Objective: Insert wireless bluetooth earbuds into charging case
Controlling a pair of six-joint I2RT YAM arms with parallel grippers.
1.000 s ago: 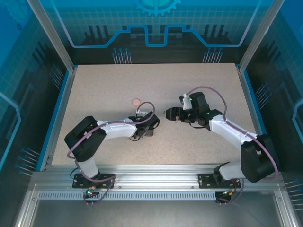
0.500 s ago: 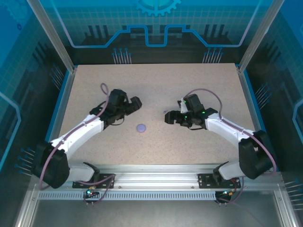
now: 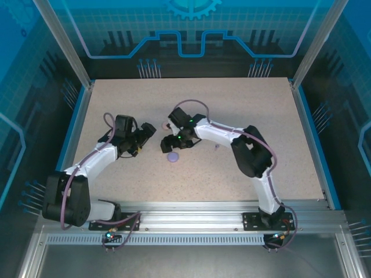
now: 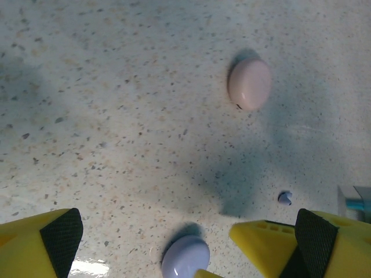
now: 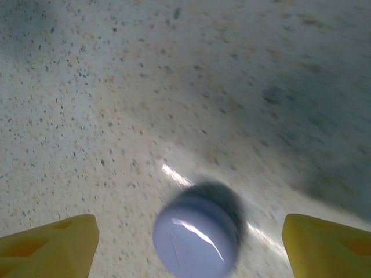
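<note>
A round lavender charging case (image 3: pixel 173 156) lies shut on the table near the middle. My right gripper (image 3: pixel 171 143) hangs over it, open, and the case (image 5: pixel 197 237) sits between the yellow fingers without touching them. My left gripper (image 3: pixel 145 134) stands open just to the left of it with nothing between its fingers. In the left wrist view the lavender case (image 4: pixel 185 258) lies low in the frame, a shut pink case (image 4: pixel 249 84) lies farther off, and one tiny lavender earbud (image 4: pixel 284 197) lies loose on the table.
The speckled tabletop (image 3: pixel 243 104) is bordered by blue rails and aluminium posts. The right arm (image 3: pixel 232 136) stretches across the middle of the table toward the left. A yellow right fingertip (image 4: pixel 261 237) juts into the left wrist view beside the lavender case.
The right arm has swung left from the right of centre to over the lavender case. The left gripper has shifted left and back and opened a little wider.
</note>
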